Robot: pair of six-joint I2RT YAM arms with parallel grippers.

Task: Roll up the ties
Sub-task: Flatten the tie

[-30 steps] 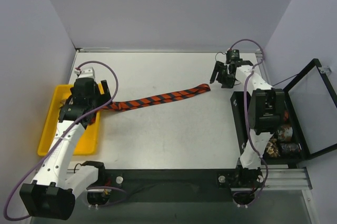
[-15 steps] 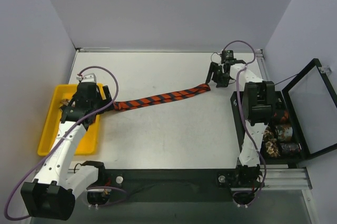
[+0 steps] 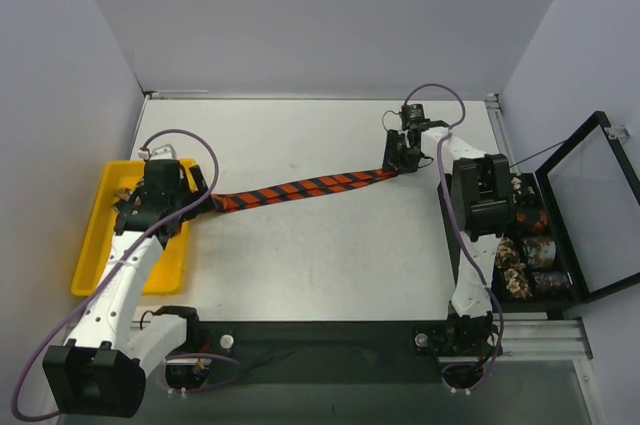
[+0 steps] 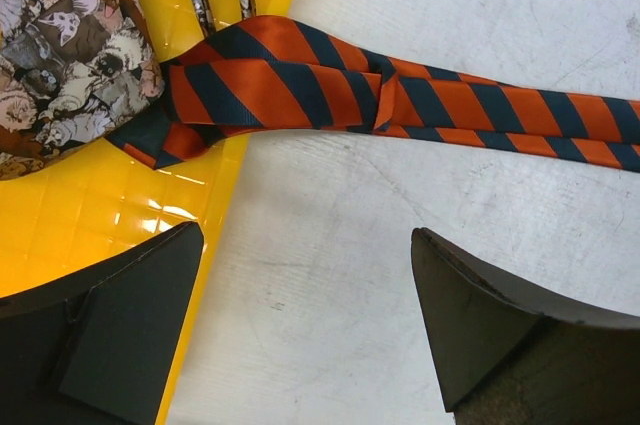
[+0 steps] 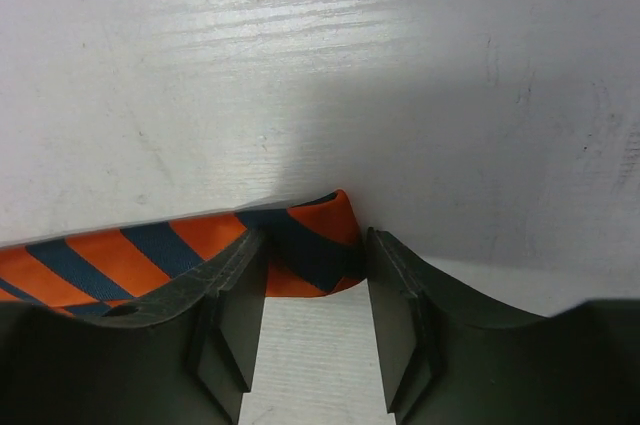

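One arm [image 3: 478,190] outstretched, right pincer [image 5: 313,267] astride tip of striped tie [image 3: 300,187]

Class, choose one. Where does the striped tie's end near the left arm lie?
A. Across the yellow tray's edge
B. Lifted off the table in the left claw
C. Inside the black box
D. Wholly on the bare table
A: the left wrist view shows the tie crossing onto the tray.
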